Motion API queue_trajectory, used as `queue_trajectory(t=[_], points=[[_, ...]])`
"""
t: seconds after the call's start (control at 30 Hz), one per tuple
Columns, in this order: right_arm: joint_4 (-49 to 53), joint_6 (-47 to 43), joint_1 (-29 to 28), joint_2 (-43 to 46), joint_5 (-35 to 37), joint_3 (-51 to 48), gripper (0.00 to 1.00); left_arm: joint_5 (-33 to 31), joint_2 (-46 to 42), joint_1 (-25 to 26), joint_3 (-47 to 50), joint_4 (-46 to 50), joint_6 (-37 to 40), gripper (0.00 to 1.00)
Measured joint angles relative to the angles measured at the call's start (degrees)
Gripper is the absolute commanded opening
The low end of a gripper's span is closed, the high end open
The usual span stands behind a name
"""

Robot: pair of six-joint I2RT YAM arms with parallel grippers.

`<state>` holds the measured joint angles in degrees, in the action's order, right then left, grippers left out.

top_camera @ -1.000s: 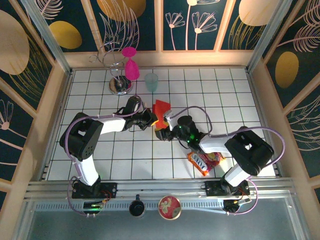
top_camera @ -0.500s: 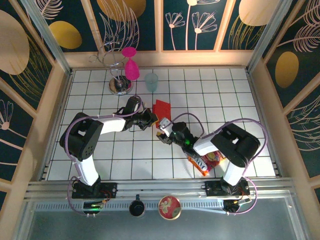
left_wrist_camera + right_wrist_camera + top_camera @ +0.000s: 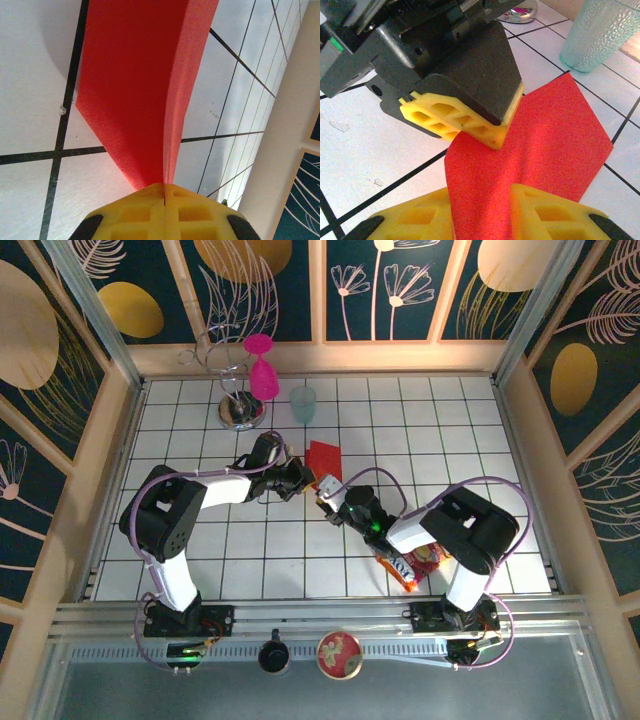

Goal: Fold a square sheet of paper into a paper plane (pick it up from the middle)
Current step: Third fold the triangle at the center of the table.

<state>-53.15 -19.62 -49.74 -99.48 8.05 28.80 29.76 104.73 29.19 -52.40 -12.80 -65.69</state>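
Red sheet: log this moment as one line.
red sheet: creased, not yet a plane | left gripper: shut on red sheet | right gripper: open, jaws astride red sheet

Bright, even light — faint, soft shadows.

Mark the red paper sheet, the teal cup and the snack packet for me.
red paper sheet (image 3: 555, 135): right wrist view, flat panel right of the crease.
teal cup (image 3: 595, 35): right wrist view, dimpled side wall.
snack packet (image 3: 405, 568): top external view, printed face.
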Motion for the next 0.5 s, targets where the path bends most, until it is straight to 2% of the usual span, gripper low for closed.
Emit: queue_trajectory(t=[0.2, 0.33, 0.5], points=[[0.0, 0.1, 0.0, 0.0, -1.7, 0.2, 0.20, 0.0, 0.0, 0.0, 0.0, 0.4, 0.0, 0.05], [0.2, 0.3, 0.0, 0.0, -2.8, 0.7, 0.08, -0.1, 0.0, 0.0, 0.0, 0.7, 0.1, 0.19], [0.9, 0.9, 0.0, 0.0, -5.0, 0.8, 0.01, -2.0, -1.7, -0.4, -0.2, 4.4, 2.3, 0.32]])
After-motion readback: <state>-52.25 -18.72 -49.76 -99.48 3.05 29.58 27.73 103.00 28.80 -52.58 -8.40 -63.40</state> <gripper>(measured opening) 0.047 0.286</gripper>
